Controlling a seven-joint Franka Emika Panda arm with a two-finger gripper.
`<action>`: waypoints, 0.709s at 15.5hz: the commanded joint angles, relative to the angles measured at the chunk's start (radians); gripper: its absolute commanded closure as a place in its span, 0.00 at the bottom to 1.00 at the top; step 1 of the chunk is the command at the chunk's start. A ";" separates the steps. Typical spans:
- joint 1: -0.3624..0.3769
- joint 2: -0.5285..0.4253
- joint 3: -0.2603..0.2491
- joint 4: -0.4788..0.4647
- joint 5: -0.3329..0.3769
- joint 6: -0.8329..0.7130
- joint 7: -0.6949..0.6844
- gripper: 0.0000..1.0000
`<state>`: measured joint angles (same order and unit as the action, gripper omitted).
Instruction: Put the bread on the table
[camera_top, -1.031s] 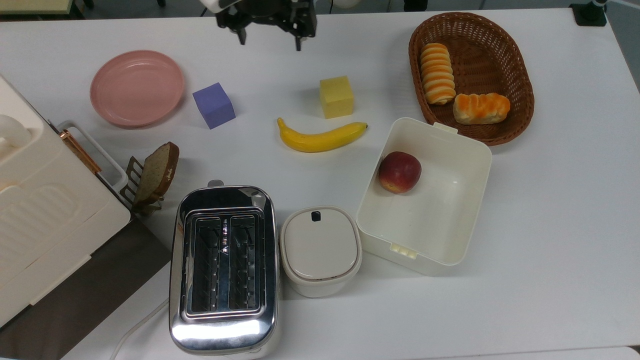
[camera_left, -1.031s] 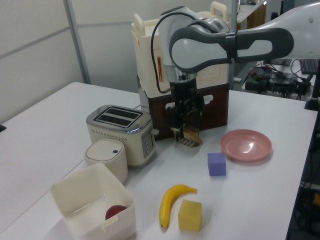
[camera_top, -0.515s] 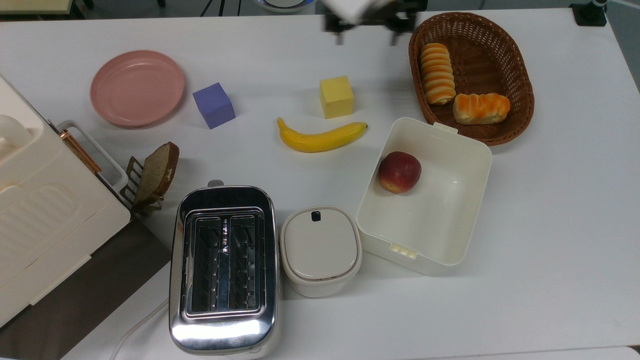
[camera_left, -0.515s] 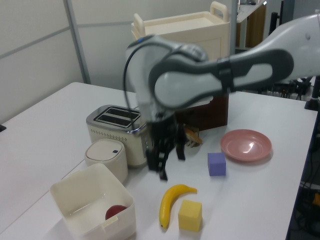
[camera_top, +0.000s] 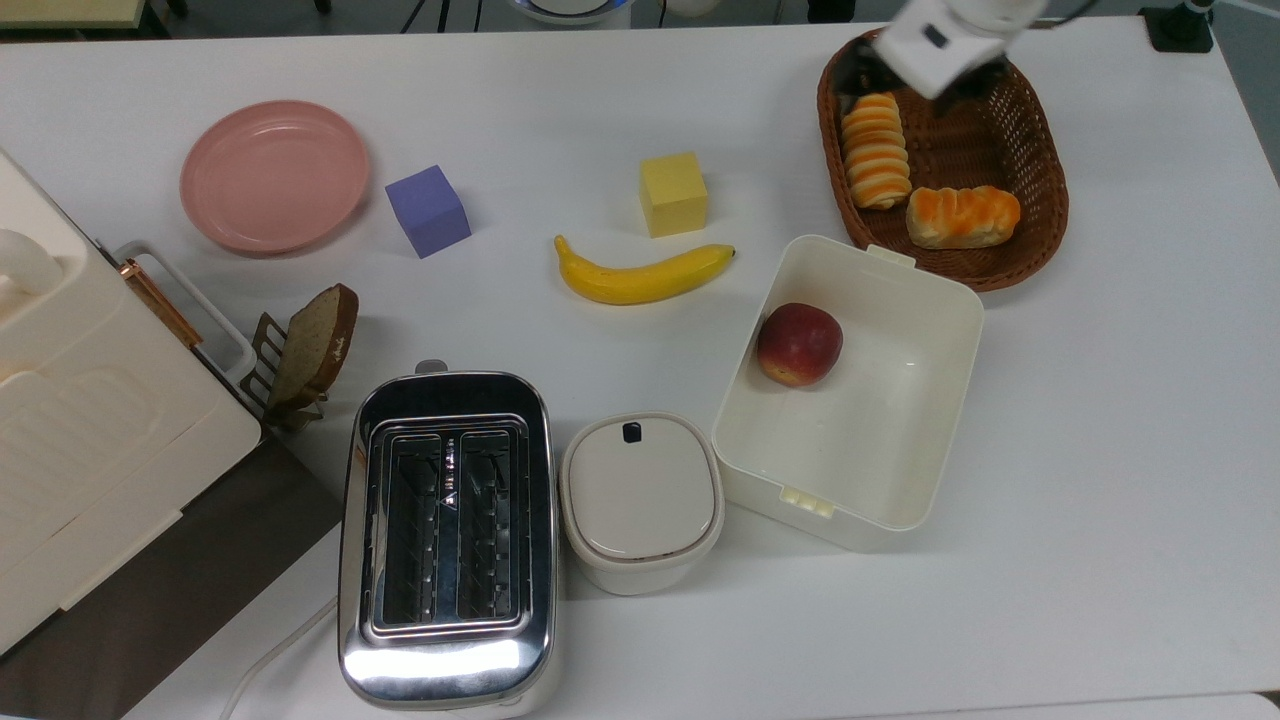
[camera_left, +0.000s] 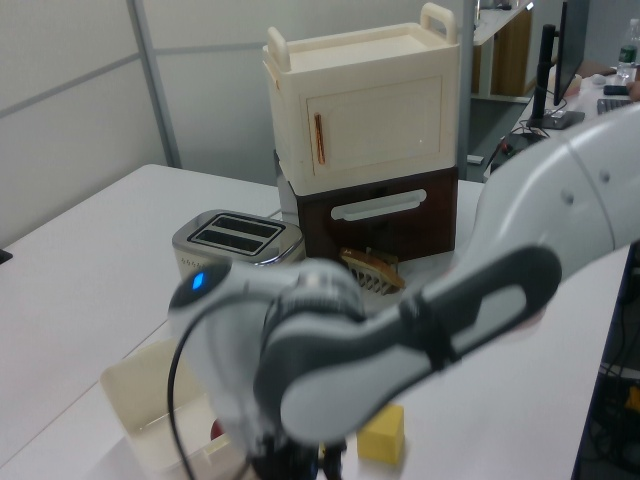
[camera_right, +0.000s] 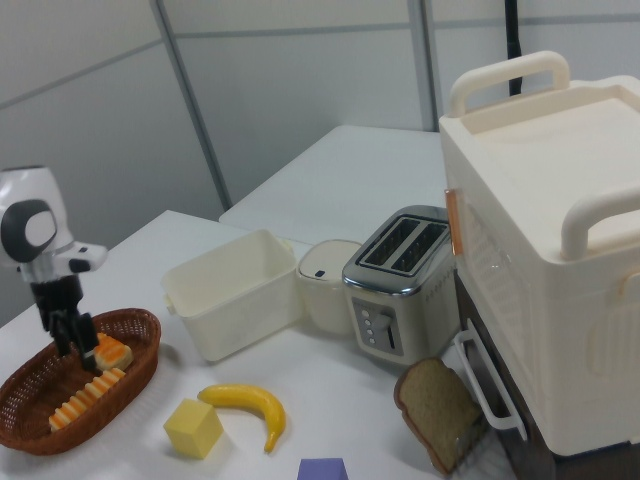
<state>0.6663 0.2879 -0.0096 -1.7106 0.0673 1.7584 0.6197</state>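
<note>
The bread (camera_top: 876, 150), a long roll with orange and cream stripes, lies in the left half of the brown wicker basket (camera_top: 1040, 150) at the top view's upper right. It also lies along the basket (camera_right: 30, 385) in the right view as the bread (camera_right: 85, 405). A shorter orange-topped loaf (camera_top: 962, 216) lies next to it. My gripper (camera_top: 917, 78) hangs over the basket's far end, just beyond the bread's tip, open with nothing between the fingers. In the right view the gripper (camera_right: 73, 345) points down, close above the basket. The white table (camera_top: 1100, 400) carries everything.
A white bin (camera_top: 930, 300) holding an apple (camera_top: 798, 344) stands just in front of the basket. A banana (camera_top: 640, 277), yellow cube (camera_top: 672, 193), purple cube (camera_top: 428, 210) and pink plate (camera_top: 273, 175) lie to the top view's left. Toaster (camera_top: 447, 535), lidded pot (camera_top: 640, 500), toast slice (camera_top: 315, 345).
The arm has swept from the top view's upper middle to the right, over the basket. In the left view it came toward the camera and now blocks the foreground.
</note>
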 joint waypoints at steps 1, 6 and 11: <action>0.070 0.052 -0.020 0.000 0.003 0.050 0.061 0.00; 0.088 0.148 -0.020 -0.003 -0.026 0.107 0.072 0.00; 0.087 0.182 -0.021 -0.006 -0.049 0.108 0.066 0.58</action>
<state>0.7338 0.4606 -0.0130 -1.7100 0.0480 1.8463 0.6768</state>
